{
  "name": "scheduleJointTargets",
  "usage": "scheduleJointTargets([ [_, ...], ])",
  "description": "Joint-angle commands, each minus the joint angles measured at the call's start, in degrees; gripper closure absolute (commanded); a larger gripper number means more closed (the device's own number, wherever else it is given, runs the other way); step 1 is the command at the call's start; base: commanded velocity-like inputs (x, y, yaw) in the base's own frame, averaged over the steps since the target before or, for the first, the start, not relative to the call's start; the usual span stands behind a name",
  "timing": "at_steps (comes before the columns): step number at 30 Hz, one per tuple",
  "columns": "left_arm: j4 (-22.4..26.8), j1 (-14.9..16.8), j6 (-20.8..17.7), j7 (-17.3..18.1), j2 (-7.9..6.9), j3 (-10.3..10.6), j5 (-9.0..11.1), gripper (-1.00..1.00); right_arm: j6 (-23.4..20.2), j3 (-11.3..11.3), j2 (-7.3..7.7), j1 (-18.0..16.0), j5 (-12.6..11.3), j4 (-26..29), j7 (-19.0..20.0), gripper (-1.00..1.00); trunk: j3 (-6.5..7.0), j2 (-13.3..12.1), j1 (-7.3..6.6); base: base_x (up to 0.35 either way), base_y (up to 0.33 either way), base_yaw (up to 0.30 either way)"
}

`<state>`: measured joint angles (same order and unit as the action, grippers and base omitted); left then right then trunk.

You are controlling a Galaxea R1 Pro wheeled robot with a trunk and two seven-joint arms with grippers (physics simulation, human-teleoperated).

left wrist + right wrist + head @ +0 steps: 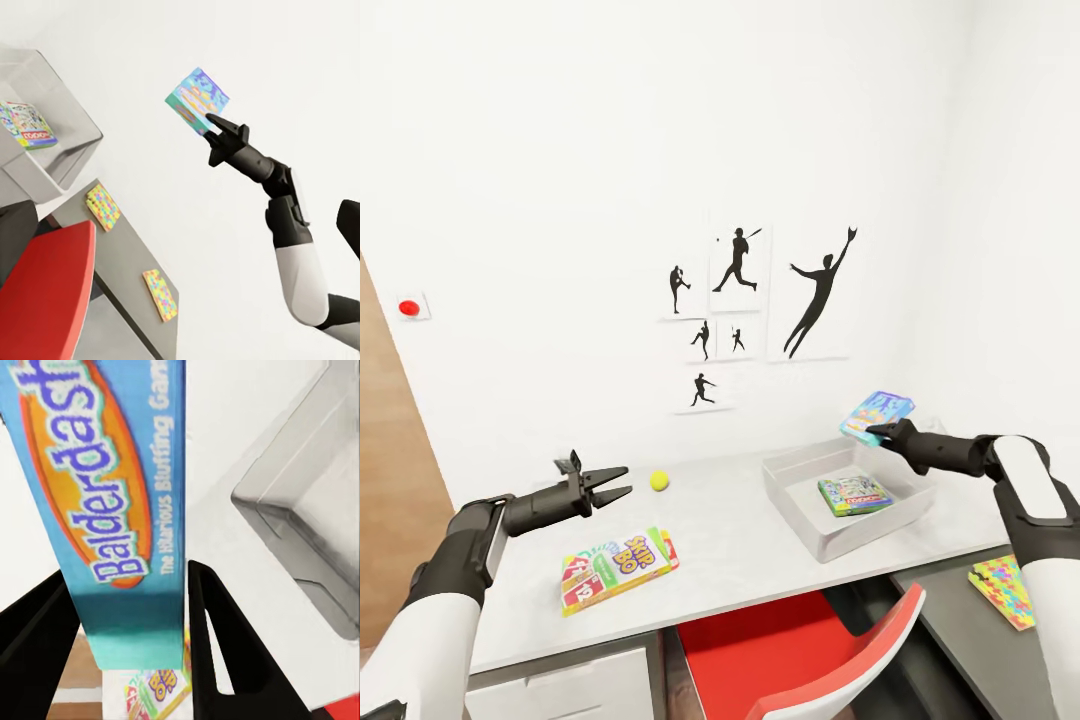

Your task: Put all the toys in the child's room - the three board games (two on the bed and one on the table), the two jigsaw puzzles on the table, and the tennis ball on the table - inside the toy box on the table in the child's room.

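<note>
The right gripper (877,431) clamps the blue board game (876,414) in the air above the toy box's (797,528) far corner, and a pale green game (854,493) already lies in the middle of the box. The left gripper (618,481) hovers spread open, apparently empty, near the tennis ball (659,481) and SKIP-BO box (619,567) on the table (745,545).

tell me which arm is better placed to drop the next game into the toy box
Right. The right gripper is shut on the blue board game, held in the air by the toy box. The left gripper is open, over the table near the tennis ball.
</note>
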<state>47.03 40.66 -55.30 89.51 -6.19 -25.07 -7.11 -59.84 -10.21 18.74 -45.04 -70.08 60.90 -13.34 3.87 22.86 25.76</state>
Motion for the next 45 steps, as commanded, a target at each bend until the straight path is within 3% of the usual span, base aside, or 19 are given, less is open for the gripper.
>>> scheduleJointTargets([
  [1,0.0,0.0,-0.6,0.5,0.04,-0.2,-0.6,-1.00,-0.2,0.4,0.22,-0.3,-1.3,-0.5,-0.8,1.00,-0.02,0.1,0.02,0.000,0.000,0.000],
  [6,0.0,0.0,-0.6,0.5,0.04,-0.1,-0.6,-1.00,-0.2,2.1,1.13,-1.0,-6.6,-2.0,-1.5,1.00,-0.02,0.1,0.02,0.000,0.000,0.000],
  [8,0.0,0.0,-0.6,0.5,0.04,-0.1,-0.6,-1.00,-0.2,2.3,1.24,-1.0,-7.6,-2.0,-1.6,1.00,-0.02,0.1,0.02,0.000,0.000,0.000],
  [11,0.0,0.0,-0.6,0.5,0.04,-0.1,-0.6,-1.00,-0.2,2.4,1.49,-1.1,-8.3,-2.2,-1.7,1.00,-0.02,0.1,0.02,0.000,0.000,0.000],
  [12,0.0,0.0,-0.6,0.5,0.04,-0.1,-0.6,-1.00,-0.2,2.4,2.48,-1.0,-8.6,-2.2,-1.8,1.00,-0.02,0.1,0.02,0.000,0.000,0.000],
  [19,0.0,0.0,-0.5,0.5,0.37,-0.1,-0.6,-1.00,-0.2,2.4,4.45,-1.5,-8.8,-2.4,-2.1,1.00,-0.02,0.1,0.02,0.000,0.000,0.000],
  [22,0.0,0.0,-0.6,0.5,0.56,-0.1,-0.6,-1.00,-0.2,3.6,5.62,-3.3,-8.8,-3.3,-3.5,1.00,-0.02,0.1,0.02,0.000,0.000,0.000],
  [24,0.0,0.0,-0.6,0.5,0.61,-0.1,-0.6,-1.00,-0.2,5.5,6.12,-5.4,-8.8,-5.6,-4.3,1.00,-0.02,0.1,0.02,0.000,0.000,0.000],
  [28,0.0,0.0,-0.6,0.5,0.62,0.0,-0.6,-1.00,-0.2,13.2,6.78,-11.6,-8.9,-12.5,-5.0,1.00,-0.02,0.1,0.02,0.000,0.000,0.000],
  [29,0.0,0.0,-0.6,0.5,0.61,0.0,-0.6,-1.00,-0.2,14.4,6.79,-12.5,-8.9,-13.4,-5.1,1.00,-0.02,0.1,0.02,0.000,0.000,0.000],
  [31,0.0,0.0,-0.6,0.5,0.63,0.0,-0.6,-1.00,-0.2,19.1,6.58,-16.4,-8.9,-17.7,-5.1,1.00,-0.02,0.1,0.02,0.000,0.000,0.000],
  [36,0.0,0.0,-0.6,0.5,0.65,0.0,-0.6,-1.00,-0.2,26.5,6.01,-23.5,-8.9,-28.5,-5.2,1.00,-0.02,0.1,0.02,0.000,0.000,0.000],
  [40,0.0,0.0,-0.6,0.5,0.66,0.0,-0.6,-1.00,-0.2,32.6,5.71,-26.7,-8.8,-34.6,-5.1,1.00,-0.02,0.1,0.02,0.000,0.000,0.000],
  [42,0.0,0.0,-0.6,0.5,0.66,0.0,-0.6,-1.00,-0.2,34.5,5.67,-27.2,-8.8,-35.7,-5.1,1.00,-0.02,0.1,0.02,0.000,0.000,0.000],
  [45,0.0,0.0,-0.6,0.5,0.65,0.1,-0.6,-1.00,-0.2,39.5,5.85,-27.8,-8.9,-36.9,-4.8,1.00,-0.02,0.1,0.02,0.000,0.000,0.000],
])
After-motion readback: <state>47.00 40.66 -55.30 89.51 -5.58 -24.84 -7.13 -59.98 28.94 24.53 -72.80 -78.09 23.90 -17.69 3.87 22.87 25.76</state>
